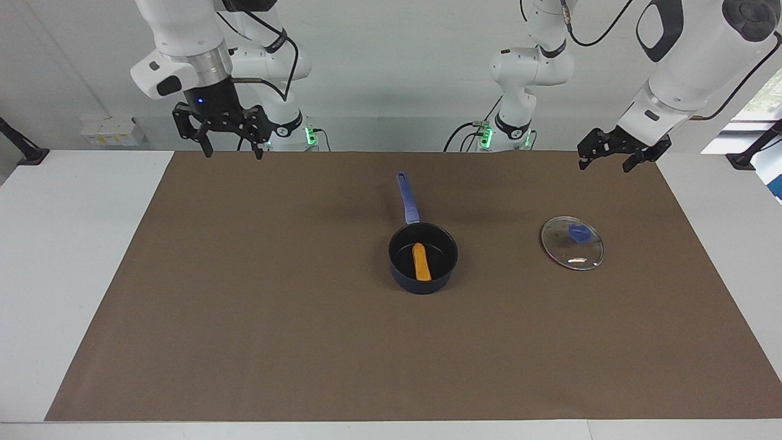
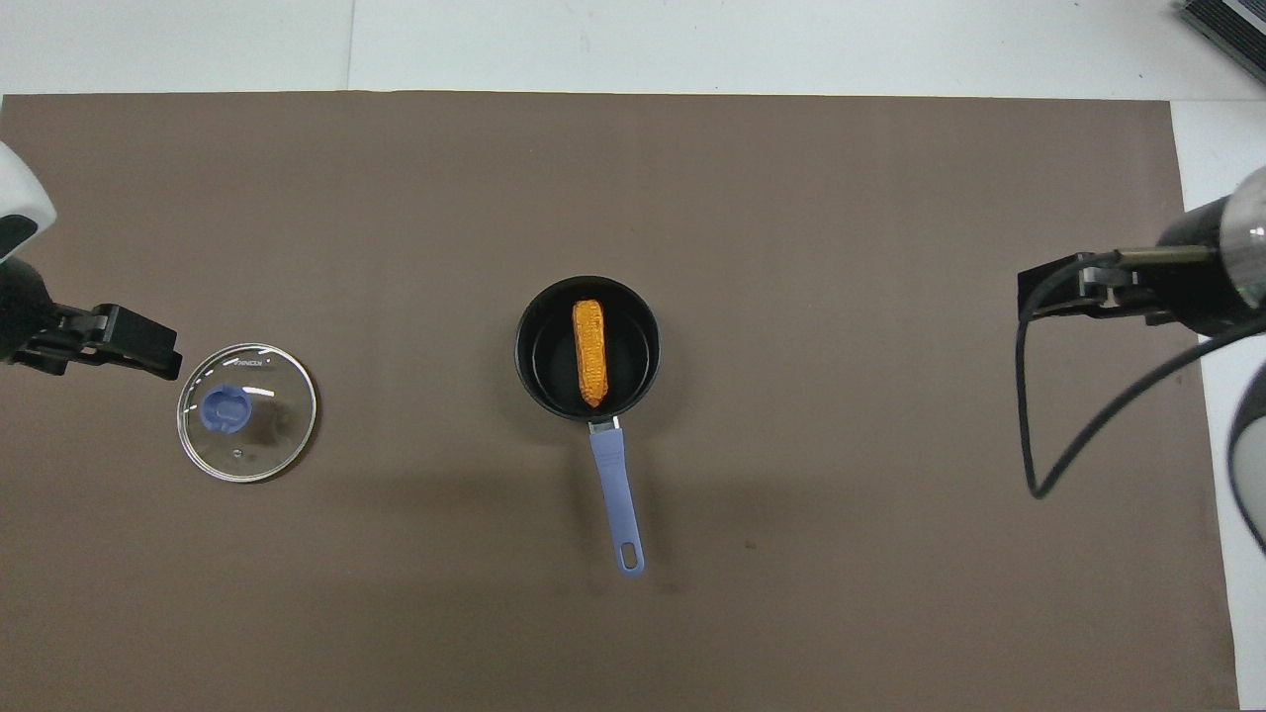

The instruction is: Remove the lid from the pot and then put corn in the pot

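Note:
The dark blue pot (image 1: 421, 287) (image 2: 529, 346) stands uncovered mid-mat, its long handle (image 2: 615, 499) pointing toward the robots. The orange corn (image 1: 420, 261) (image 2: 589, 353) lies inside it on the black bottom. The glass lid (image 1: 568, 253) (image 2: 267, 435) with its blue knob rests flat on the mat toward the left arm's end, apart from the pot. My left gripper (image 1: 605, 165) (image 2: 148, 341) hangs open and holds nothing, raised over the left arm's end of the mat, beside the lid. My right gripper (image 1: 233, 153) (image 2: 1048, 292) hangs open high over the right arm's end of the mat.
A brown mat (image 1: 275, 318) covers most of the white table (image 1: 73, 244). A loose black cable (image 2: 1078, 425) loops down from the right arm's wrist. Small white boxes (image 1: 113, 131) sit by the wall near the right arm's base.

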Controlling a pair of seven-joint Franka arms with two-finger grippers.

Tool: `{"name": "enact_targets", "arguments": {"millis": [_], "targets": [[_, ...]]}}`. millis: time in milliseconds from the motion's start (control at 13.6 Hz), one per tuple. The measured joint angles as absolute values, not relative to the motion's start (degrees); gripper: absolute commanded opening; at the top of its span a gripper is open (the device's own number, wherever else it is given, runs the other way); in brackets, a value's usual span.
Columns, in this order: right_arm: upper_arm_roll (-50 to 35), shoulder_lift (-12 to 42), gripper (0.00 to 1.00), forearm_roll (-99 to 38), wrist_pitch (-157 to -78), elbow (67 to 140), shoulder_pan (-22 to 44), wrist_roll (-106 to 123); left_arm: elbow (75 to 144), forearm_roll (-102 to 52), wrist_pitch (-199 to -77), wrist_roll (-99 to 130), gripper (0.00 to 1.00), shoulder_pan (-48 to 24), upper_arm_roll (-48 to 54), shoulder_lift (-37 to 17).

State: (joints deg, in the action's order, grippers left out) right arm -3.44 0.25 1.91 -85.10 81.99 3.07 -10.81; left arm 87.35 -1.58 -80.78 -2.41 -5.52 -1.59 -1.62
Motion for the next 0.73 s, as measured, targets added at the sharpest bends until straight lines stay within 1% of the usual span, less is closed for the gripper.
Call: {"name": "enact_targets", "arguments": {"millis": [293, 733], "targets": [[-2.0, -4.3, 1.00, 1.0, -81.2, 82.5, 0.2, -10.8, 86.2, -1.6, -80.4, -2.5, 1.00, -5.5, -1.5, -1.6], [-0.7, -5.3, 1.00, 0.6, -80.8, 84.8, -0.2, -10.8, 86.2, -1.6, -80.4, -2.5, 1.00, -5.5, -1.5, -1.6]]}}
